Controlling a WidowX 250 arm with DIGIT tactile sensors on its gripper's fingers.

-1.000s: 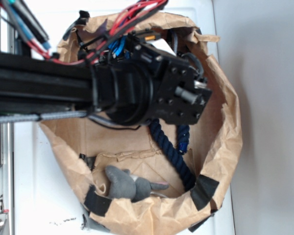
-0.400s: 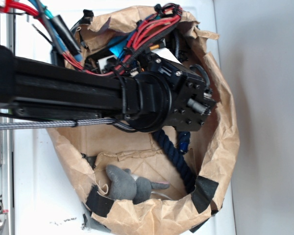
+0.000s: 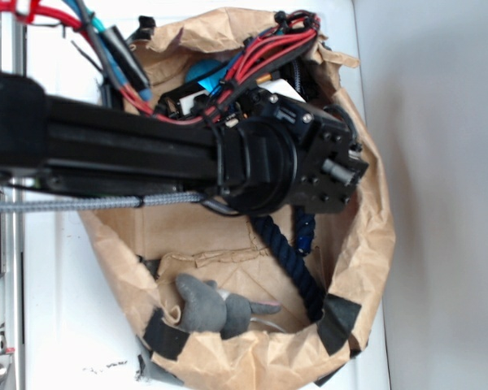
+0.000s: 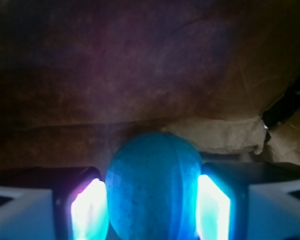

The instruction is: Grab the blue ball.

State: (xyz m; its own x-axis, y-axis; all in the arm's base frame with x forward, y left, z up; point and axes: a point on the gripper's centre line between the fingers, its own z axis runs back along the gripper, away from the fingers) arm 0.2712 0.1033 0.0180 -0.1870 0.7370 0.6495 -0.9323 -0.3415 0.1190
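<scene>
Blue ball (image 4: pixel 154 187) sat at six o'clock between the gripper (image 4: pixel 149 210) fingers, seemingly pinched on both sides, so only lifting it out remained.

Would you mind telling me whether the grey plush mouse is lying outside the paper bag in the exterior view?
No, the grey plush mouse lies inside the brown paper bag, near its lower rim, beside the navy rope.

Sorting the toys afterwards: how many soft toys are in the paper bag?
3: grey plush mouse at the bag's near wall, navy braided rope beside it, teal-blue ball between the gripper fingers. The arm may hide others.
</scene>
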